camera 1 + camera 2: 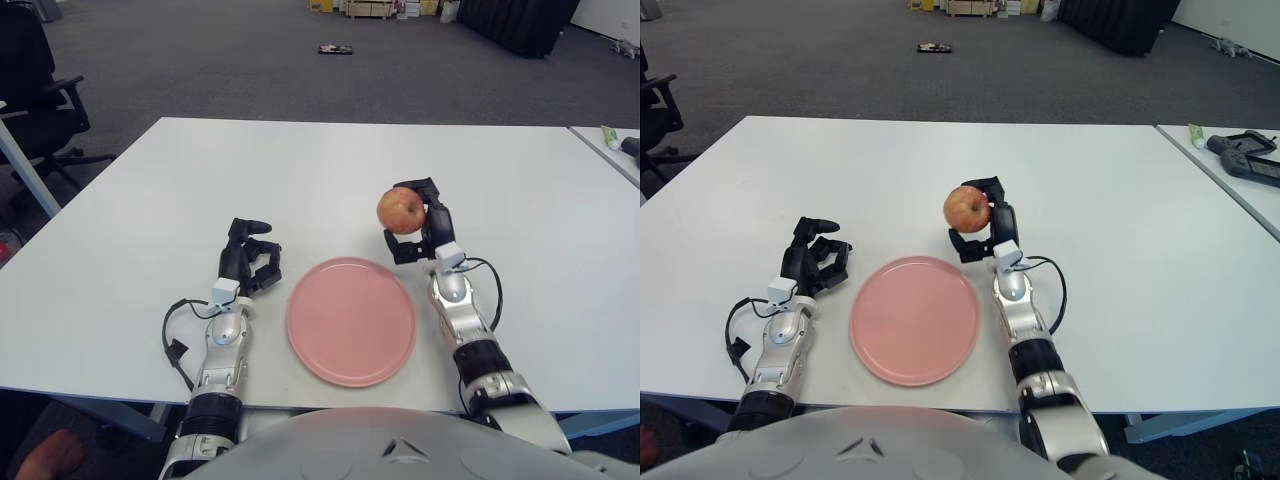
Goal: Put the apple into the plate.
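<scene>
A red-yellow apple (400, 210) is held off the table in my right hand (418, 222), whose black fingers are shut around it. It hangs just beyond the far right edge of the pink plate (350, 320), which lies flat near the table's front edge. In the right eye view the apple (966, 208) shows above the plate's upper right rim (970, 285). My left hand (248, 258) shows to the left of the plate with its fingers curled and nothing in them.
The white table (300, 180) stretches far behind the plate. A second table with a dark device (1245, 148) stands at the right. An office chair (35, 90) is at the far left, off the table.
</scene>
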